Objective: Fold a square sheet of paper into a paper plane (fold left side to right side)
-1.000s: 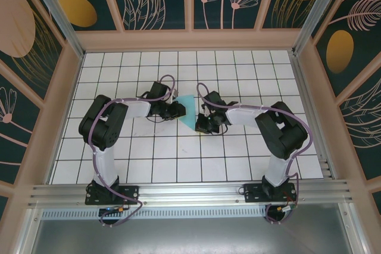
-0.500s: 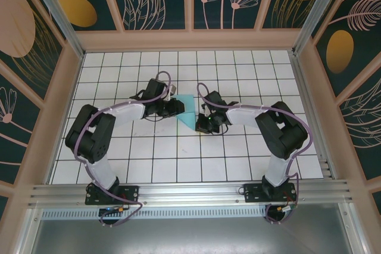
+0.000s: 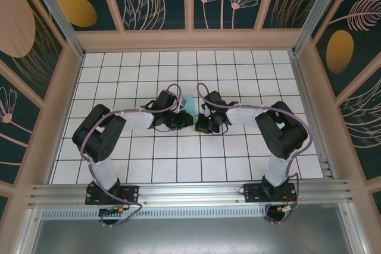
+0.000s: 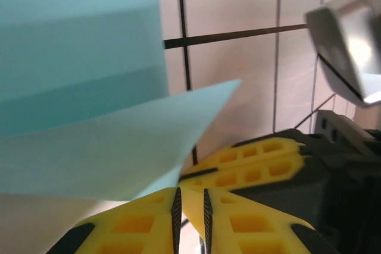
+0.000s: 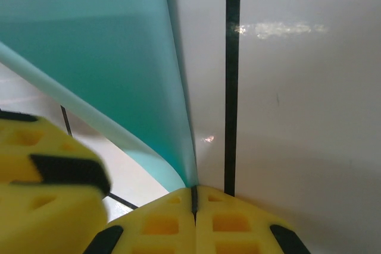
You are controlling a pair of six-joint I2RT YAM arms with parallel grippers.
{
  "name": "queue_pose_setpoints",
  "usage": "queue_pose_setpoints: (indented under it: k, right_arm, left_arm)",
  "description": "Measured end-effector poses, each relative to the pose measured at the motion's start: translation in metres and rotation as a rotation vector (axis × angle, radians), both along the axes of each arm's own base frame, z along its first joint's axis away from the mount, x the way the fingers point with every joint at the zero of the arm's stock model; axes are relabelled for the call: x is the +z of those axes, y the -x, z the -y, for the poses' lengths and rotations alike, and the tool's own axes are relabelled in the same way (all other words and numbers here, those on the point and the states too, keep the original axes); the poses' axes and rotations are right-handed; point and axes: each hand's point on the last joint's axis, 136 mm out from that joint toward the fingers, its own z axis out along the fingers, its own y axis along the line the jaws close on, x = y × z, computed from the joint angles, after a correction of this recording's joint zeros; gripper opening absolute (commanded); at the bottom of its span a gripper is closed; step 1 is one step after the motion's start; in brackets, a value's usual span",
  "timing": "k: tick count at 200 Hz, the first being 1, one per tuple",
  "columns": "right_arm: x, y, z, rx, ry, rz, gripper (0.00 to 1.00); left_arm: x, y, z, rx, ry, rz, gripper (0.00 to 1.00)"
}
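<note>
The thin, light turquoise sheet of paper (image 3: 189,100) sits near the middle of the white table with black grid lines (image 3: 178,159), right between my two arms. Part of it lifts up off the table.

My right gripper (image 3: 199,124) is just beside the near right edge of the sheet of paper. Its camera shows the two yellow fingers pressed tight together (image 5: 194,190), with the paper's edge (image 5: 89,46) tucked into the crack between them. So this one is pinching the paper, and the paper curls up and away from it.

My left gripper (image 3: 182,121) is just beside the near left edge. Its camera shows its yellow fingers almost together, with a thin gap (image 4: 190,191). A corner of the raised paper (image 4: 77,87) comes down to the fingertips. I cannot tell if the paper is inside the gap.

From above, the paper looks small. The wrist cameras show its soft folds and layers close up.
</note>
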Motion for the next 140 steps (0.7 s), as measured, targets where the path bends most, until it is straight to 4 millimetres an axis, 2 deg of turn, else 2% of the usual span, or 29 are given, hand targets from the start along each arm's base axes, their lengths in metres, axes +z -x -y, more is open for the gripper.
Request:
queue_pose_setpoints:
  k: [35,140]
  right_arm:
    - [0.000,0.000,0.000,0.000,0.000,0.000,0.00]
    - [0.000,0.000,0.001,-0.001,0.004,0.002,0.00]
  left_arm:
    - [-0.018,-0.003,-0.005,0.025,-0.047,-0.019,0.20]
    - [-0.019,-0.016,-0.005,0.032,-0.112,0.011,0.22]
